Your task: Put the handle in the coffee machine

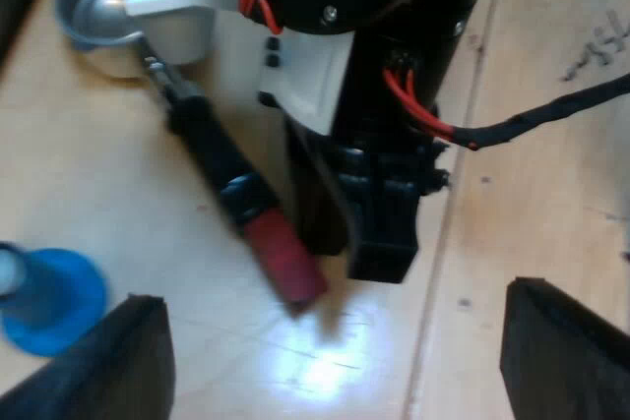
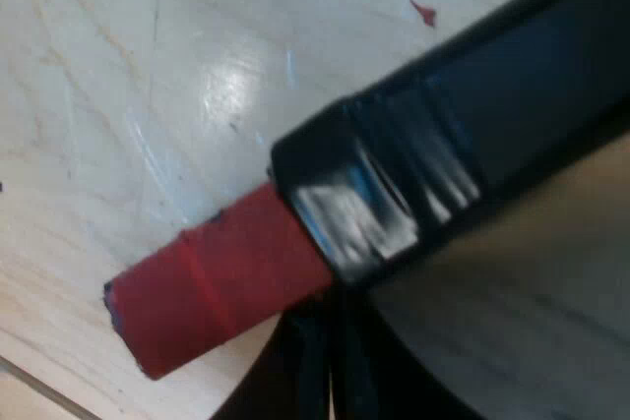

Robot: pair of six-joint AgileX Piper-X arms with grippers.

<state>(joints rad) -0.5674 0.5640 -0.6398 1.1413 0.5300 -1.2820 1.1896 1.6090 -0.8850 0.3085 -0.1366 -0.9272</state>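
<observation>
The pick-up step is in hand. The holder (image 1: 202, 135) is lying on the table (image 1: 89, 174), with its red end (image 2: 221, 287) sitting right against the right claw (image 1: 345, 238) and its metal basket (image 1: 98, 7) pointing away from that claw. I cannot tell whether that claw is clamping the handle. The left claw (image 1: 335, 317) is hovering above, spread wide and carrying nothing, with a blue tamper (image 1: 54, 297) nearby. As I judge it, the next move is calling for a firm hold near the red end before any lift.
</observation>
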